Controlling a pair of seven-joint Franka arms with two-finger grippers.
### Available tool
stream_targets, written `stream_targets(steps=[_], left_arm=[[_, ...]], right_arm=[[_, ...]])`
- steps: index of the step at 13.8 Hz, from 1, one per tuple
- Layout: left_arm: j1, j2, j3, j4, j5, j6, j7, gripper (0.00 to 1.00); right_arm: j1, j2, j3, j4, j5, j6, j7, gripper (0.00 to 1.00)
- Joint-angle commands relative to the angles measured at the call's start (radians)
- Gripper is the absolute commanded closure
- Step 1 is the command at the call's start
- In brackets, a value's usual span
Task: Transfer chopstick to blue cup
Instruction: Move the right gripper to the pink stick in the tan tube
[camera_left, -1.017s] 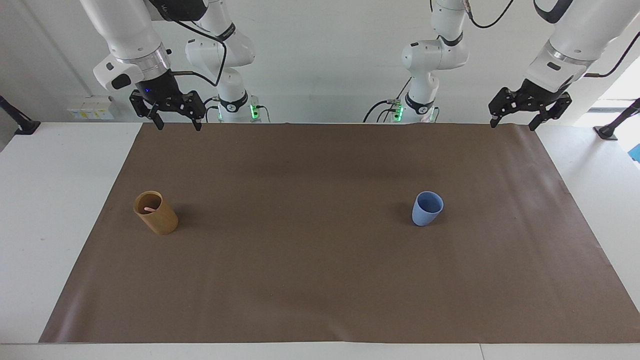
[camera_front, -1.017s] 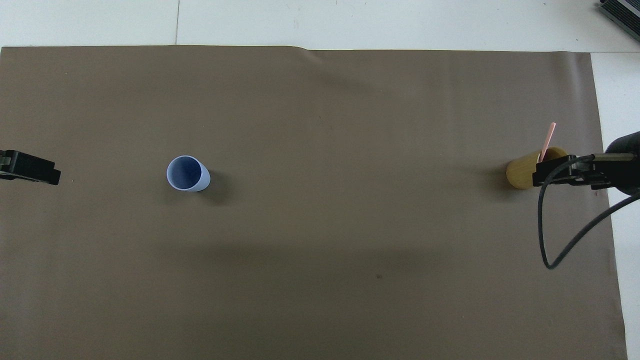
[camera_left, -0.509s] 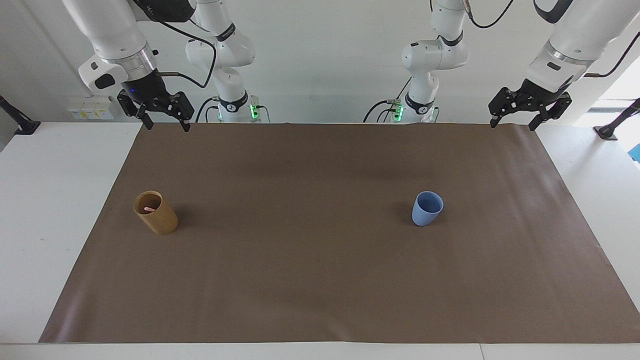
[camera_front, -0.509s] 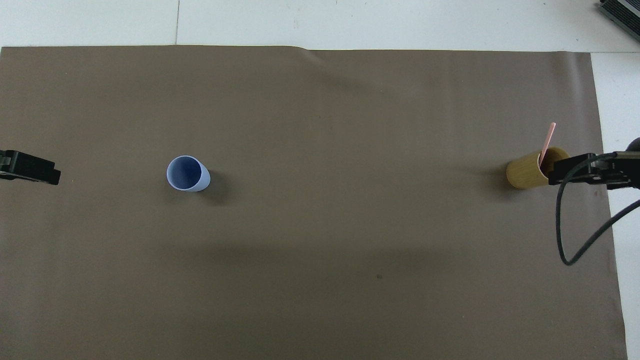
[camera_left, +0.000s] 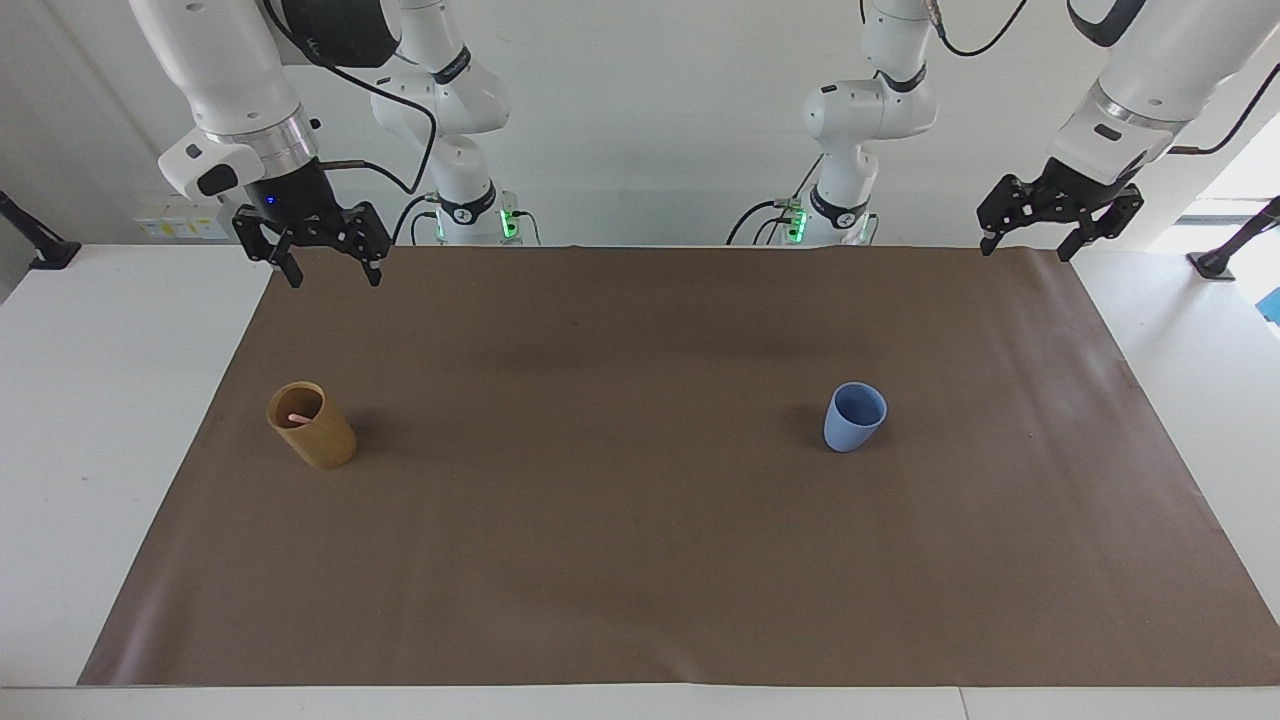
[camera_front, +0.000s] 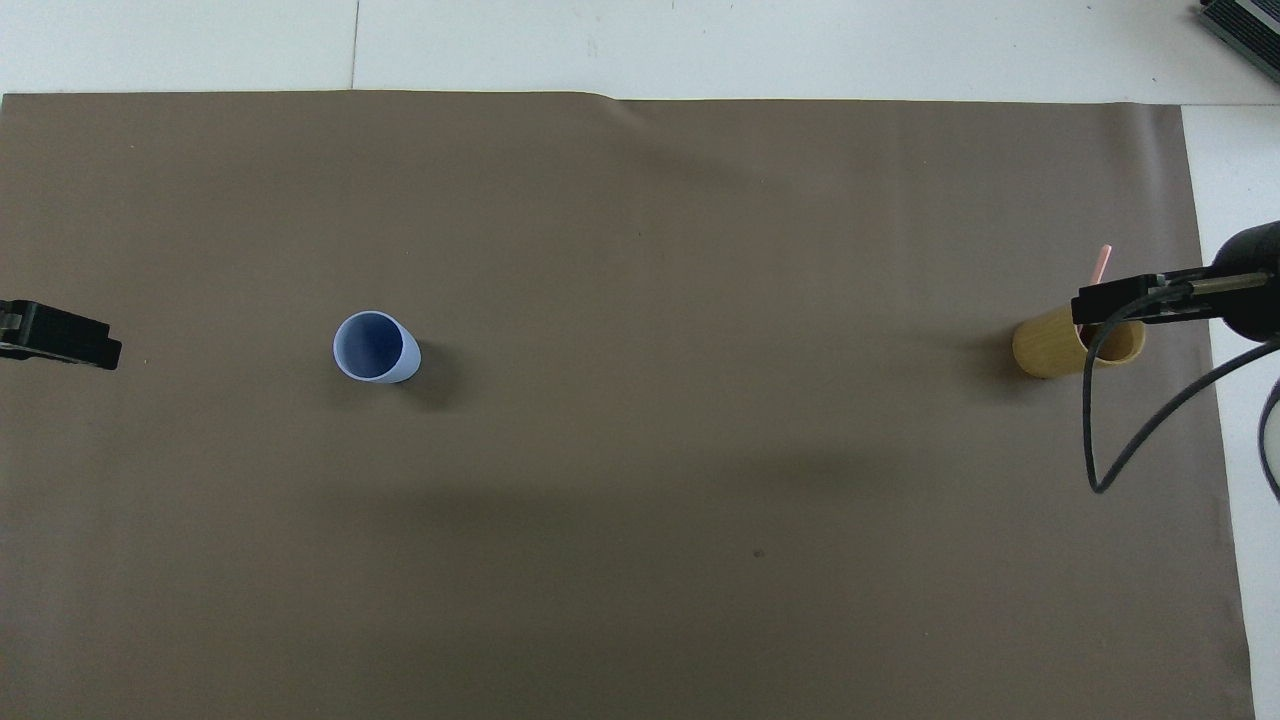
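Note:
The blue cup (camera_left: 855, 417) (camera_front: 375, 347) stands upright on the brown mat toward the left arm's end, with nothing in it. A pale-pink chopstick (camera_left: 297, 417) (camera_front: 1103, 258) leans inside a tan cylindrical cup (camera_left: 311, 425) (camera_front: 1045, 345) toward the right arm's end. My right gripper (camera_left: 327, 268) (camera_front: 1090, 303) hangs open and empty high in the air; from overhead it covers the tan cup's rim and most of the chopstick. My left gripper (camera_left: 1030, 245) (camera_front: 60, 335) waits open and empty over the mat's edge at its own end.
The brown mat (camera_left: 640, 560) covers most of the white table (camera_left: 100, 400). A black cable (camera_front: 1100, 470) loops down from the right arm beside the tan cup. A dark device (camera_front: 1245, 25) sits at the table's corner farthest from the robots.
The right gripper has shifted a little away from the robots' bases, now covering the chopstick from overhead. The left arm and both cups have not moved.

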Motion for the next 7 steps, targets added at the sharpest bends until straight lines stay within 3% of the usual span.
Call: stream_targets(steps=[1, 3, 7], left_arm=[[0.004, -0.008, 0.0, 0.0, -0.006, -0.014, -0.007, 0.0], [0.004, -0.008, 0.0, 0.0, -0.006, -0.014, -0.007, 0.0], [0.004, -0.008, 0.0, 0.0, -0.006, -0.014, -0.007, 0.0]], right_arm=[[-0.021, -0.018, 0.002, -0.073, -0.017, 0.104, -0.081, 0.0], [-0.041, -0.007, 0.002, -0.108, -0.019, 0.161, -0.087, 0.0], [-0.067, 0.033, 0.0, -0.23, -0.022, 0.384, -0.083, 0.0]])
